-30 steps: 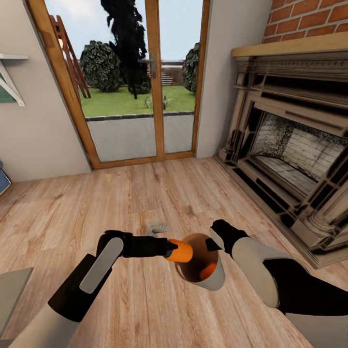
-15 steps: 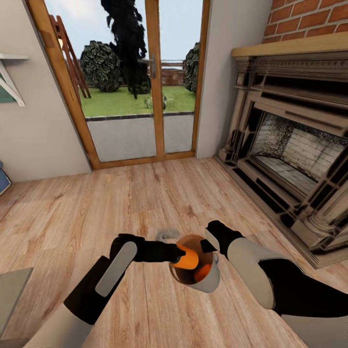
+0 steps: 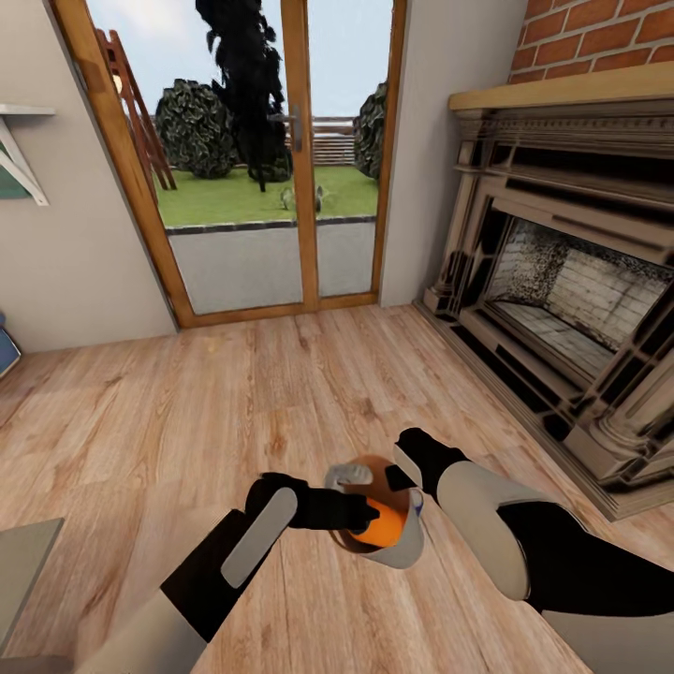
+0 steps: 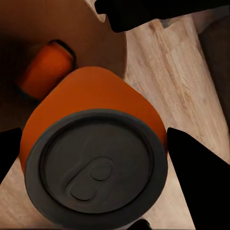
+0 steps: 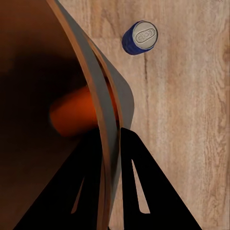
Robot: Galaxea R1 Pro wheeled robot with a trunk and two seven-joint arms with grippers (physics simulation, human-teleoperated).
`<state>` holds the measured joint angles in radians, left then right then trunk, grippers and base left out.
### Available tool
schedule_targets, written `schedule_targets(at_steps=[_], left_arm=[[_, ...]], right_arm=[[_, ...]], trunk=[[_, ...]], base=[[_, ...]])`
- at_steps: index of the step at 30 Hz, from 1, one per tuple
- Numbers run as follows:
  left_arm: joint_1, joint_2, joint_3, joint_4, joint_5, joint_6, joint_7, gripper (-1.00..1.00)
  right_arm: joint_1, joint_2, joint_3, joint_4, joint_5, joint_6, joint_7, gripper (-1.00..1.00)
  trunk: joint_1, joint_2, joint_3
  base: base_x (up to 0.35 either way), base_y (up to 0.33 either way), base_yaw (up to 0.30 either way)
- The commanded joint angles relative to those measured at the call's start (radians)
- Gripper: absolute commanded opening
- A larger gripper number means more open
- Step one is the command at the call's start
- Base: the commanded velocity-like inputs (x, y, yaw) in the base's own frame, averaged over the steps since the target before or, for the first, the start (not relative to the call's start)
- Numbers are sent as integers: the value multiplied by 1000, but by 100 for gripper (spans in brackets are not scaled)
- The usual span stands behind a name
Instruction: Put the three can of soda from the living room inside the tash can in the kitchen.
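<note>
A: Where is the orange can [image 4: 93, 143] held?

B: It is clamped across its sides by the left gripper [image 3: 367, 518] over the bin [image 3: 404, 548], whose rim is pinched by the right gripper [image 5: 111, 148]. Another orange can [image 4: 45, 69] lies inside.

A: Handling?

B: Light, rigid, likely slippery; best gripped mid-body. The blue can [image 5: 139, 37] lies on the plank floor [image 3: 281, 374], beside the bin.

Wood-framed glass doors [image 3: 248, 159] stand ahead, showing a lawn and dark shrubs outside. A dark ornate fireplace [image 3: 571, 309] fills the right wall beneath red brick [image 3: 599, 33]. Pale wood floor [image 3: 234, 393] spreads between.
</note>
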<state>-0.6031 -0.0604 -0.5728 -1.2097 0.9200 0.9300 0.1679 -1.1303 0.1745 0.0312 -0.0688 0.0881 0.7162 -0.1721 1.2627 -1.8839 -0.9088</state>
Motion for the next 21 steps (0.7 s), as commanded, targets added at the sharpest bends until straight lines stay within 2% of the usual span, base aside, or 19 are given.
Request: schedule_targets(at_steps=[1, 7, 10, 16, 21], left_arm=[[0, -5, -3, 12, -5, -6, -1, -100], [-1, -29, -14, 67, -86, -40, -7, -100], [-1, -34, -15, 74, -104, -49, -8, -100], [-1, -34, -16, 78, -114, -83, -9, -100], [0, -31, -17, 75, -113, -86, -7, -100]], right_arm=[[0, 0, -5, 0, -7, -1, 3, -100], [0, 0, -5, 0, -7, 0, 4, -100], [0, 0, -5, 0, -7, 0, 4, -100], [0, 0, -5, 0, -7, 0, 5, -100], [0, 0, -5, 0, -7, 0, 5, -100]], trunk=[[0, 0, 0], [0, 0, 0], [0, 0, 0], [0, 0, 0], [0, 0, 0]], base=[[0, 0, 0], [0, 0, 0], [0, 0, 0], [0, 0, 0], [0, 0, 0]])
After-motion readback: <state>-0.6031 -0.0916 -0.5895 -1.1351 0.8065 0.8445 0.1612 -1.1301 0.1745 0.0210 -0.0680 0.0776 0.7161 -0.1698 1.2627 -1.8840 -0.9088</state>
